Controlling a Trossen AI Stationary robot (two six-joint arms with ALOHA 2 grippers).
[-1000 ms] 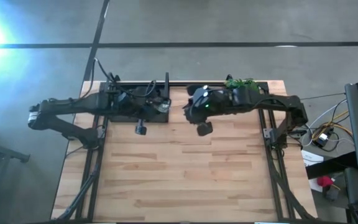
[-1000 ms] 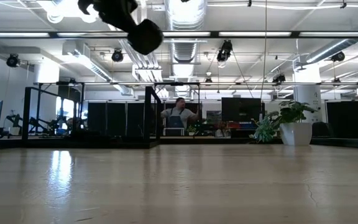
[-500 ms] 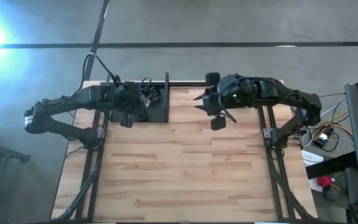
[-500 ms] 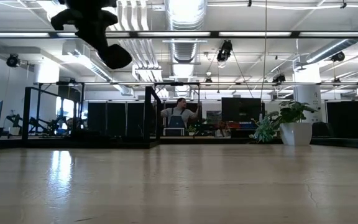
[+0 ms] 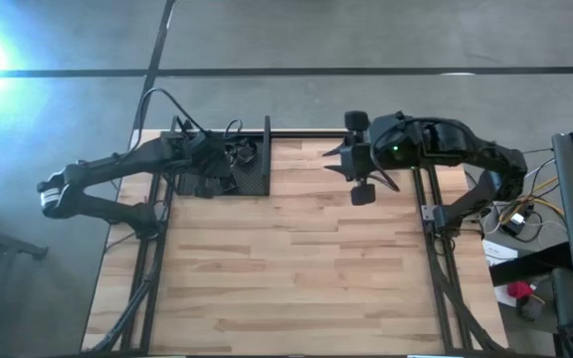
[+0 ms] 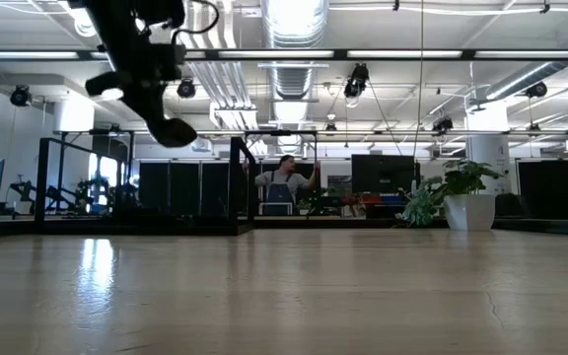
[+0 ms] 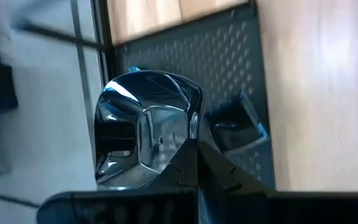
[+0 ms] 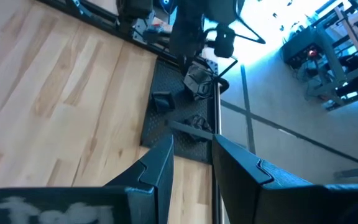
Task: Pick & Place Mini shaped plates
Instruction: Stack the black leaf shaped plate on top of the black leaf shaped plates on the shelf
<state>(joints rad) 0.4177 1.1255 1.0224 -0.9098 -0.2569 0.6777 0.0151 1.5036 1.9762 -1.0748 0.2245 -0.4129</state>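
Observation:
My left gripper hangs over the black tray at the table's far left, shut on a glossy black rounded mini plate. In the low view that plate shows high above the tabletop, below the arm. Other mini plates lie flat on the tray; one square plate lies just beyond the held one. My right gripper is raised over the table's far right, open, with nothing between its fingers. My left gripper pinches the plate's near rim between its two shut fingers. The fingers slant downward toward the tray. The plate sticks out beyond the fingertips with its hollow side facing the wrist camera, lifted clear above the tray.
An upright black bar edges the tray on its right side. A potted green plant stands toward the far right. The wooden tabletop lies bare across the middle and near side. A person shows in the room beyond the table.
My left gripper has carried the plate toward the table's left and far edges and downward, tipping further down, and is now over the tray. My right gripper has drawn back toward the table's right edge and risen, staying open.

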